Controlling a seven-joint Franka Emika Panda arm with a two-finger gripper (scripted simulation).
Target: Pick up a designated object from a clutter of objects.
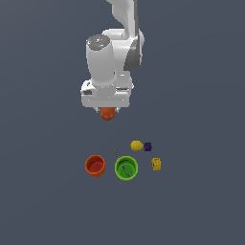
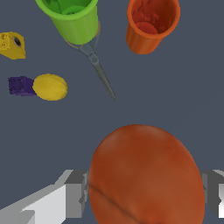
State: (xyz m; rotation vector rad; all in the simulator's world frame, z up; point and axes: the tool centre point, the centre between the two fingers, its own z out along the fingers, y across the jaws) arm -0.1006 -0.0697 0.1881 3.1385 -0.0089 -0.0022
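Orange-red ball [image 2: 146,177] pinched between the fingers [image 2: 75,194] of the gripper [image 1: 108,108], raised well above the floor, apart from orange-red cup [image 1: 94,165] and green cup [image 1: 126,168].

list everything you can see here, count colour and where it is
orange-red ball: 1, orange-red, held between the fingers, lifted apart from the other items
orange-red cup: 1, orange-red, upright on the floor, at the exterior view's left of the green cup
green cup: 1, bright green, upright, between the orange-red cup and the yellow block
thin dark stick: 1, dark grey, lying on the floor, one end at the green cup
yellow lemon: 1, yellow, beside the purple piece
purple piece: 1, dark purple, at the lemon's side
yellow block: 1, yellow, at the exterior view's right of the green cup
floor: 1, dark grey-blue, under everything
arm: 1, white and grey
gripper: 1, white, shut on the ball
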